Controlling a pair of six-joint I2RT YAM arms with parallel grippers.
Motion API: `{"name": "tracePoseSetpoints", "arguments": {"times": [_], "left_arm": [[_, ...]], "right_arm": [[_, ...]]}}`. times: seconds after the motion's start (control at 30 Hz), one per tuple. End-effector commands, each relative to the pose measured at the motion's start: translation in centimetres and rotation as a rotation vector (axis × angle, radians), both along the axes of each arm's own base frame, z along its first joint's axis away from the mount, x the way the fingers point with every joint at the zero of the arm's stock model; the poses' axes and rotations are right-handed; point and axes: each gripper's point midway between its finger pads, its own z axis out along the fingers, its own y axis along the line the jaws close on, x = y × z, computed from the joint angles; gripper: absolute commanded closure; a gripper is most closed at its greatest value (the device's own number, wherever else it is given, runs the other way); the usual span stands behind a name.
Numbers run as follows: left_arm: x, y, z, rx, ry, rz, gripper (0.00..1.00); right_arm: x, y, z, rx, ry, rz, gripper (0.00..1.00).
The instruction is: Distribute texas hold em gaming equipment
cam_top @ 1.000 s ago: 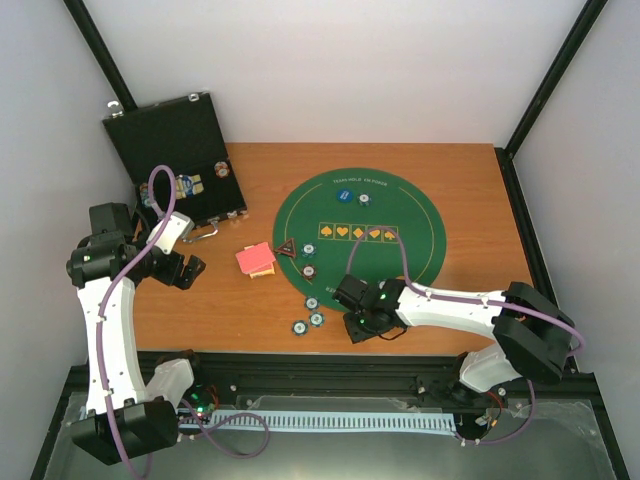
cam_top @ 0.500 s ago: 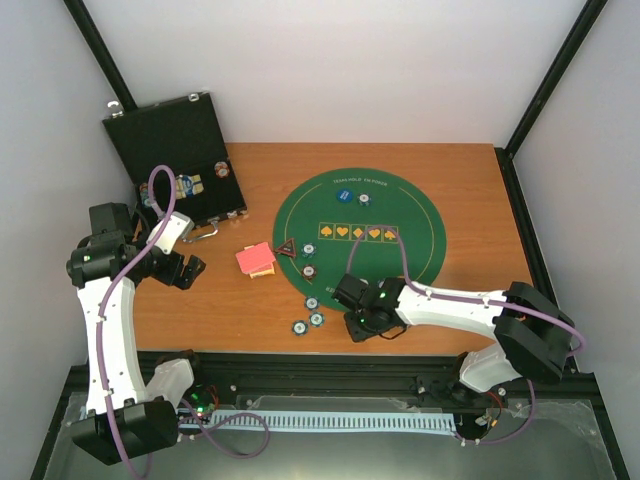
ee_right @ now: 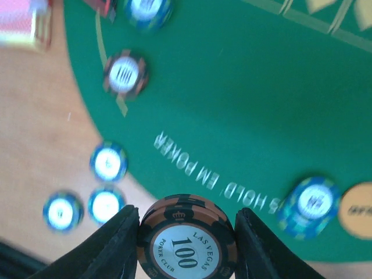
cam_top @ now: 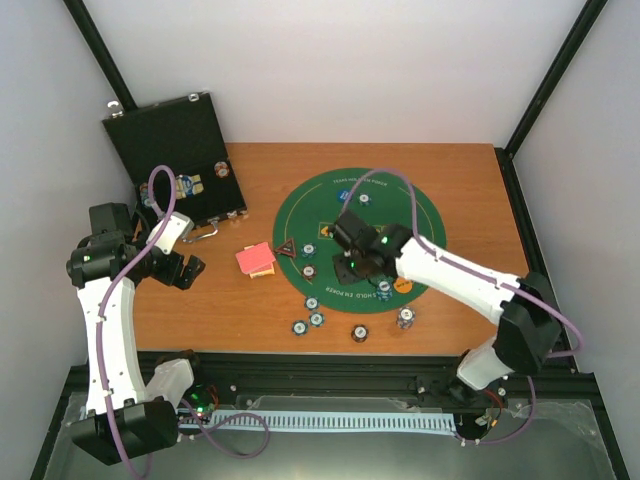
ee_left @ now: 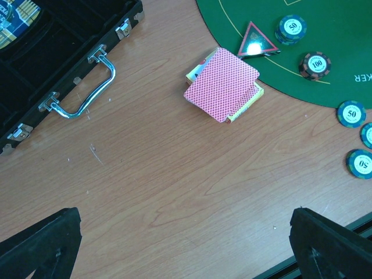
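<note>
My right gripper [ee_right: 187,235] is shut on a small stack of black-and-orange 100 chips [ee_right: 187,244] and hangs over the near-left part of the green mat [cam_top: 420,215]. Under it lie a blue chip [ee_right: 308,203], an orange button [ee_right: 357,210] and another 100 chip [ee_right: 125,74]. Three blue chips [cam_top: 312,303] lie on the wood just off the mat. The red-backed cards [ee_left: 222,85] and the black triangle marker [ee_left: 256,42] lie at the mat's left rim. My left gripper [ee_left: 186,250] stands open above bare wood, left of the cards.
The open black case [cam_top: 175,160] stands at the back left, its handle [ee_left: 81,96] toward my left gripper. A brown chip [cam_top: 359,333] and a chip stack [cam_top: 405,318] sit near the table's front edge. A blue button [cam_top: 343,195] lies at the mat's far side.
My right gripper has closed on the 100 chips at the mat's front rim and carried them up and away over the mat. The left arm has not moved.
</note>
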Motion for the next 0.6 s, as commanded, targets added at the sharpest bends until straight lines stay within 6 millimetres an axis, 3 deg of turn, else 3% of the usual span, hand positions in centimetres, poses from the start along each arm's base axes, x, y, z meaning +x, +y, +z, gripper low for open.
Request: {"name": "tracePoseSetpoints", "arguments": {"times": [0.0,0.17,0.27,0.43,0.57], "left_arm": [[0.3,0.3,0.7,0.024,-0.029,-0.003,0.00],[0.3,0.5,0.5,0.034,-0.018,-0.002,0.00],[0.2,0.6,0.3,0.041,-0.017,-0.004,0.00],[0.3,0.5,0.2,0.036,-0.005,-0.011,0.00],[0.7,0.5,0.0,0.019,0.010,-0.011,0.00]], "right_arm": [[6.0,-1.7,1.1,-0.036,-0.037,-0.049,0.82],[14.2,-3.7,1.7,-0.011,-0.062,-0.175,0.82],[18.3,-5.2,0.4,-0.003,-0.036,-0.240,0.82],[23.6,-8.0,-1.4,-0.027,-0.026,-0.318,0.82],[26.6,-9.8,-3.1,-0.030,-0.008,-0.359,0.82]]}}
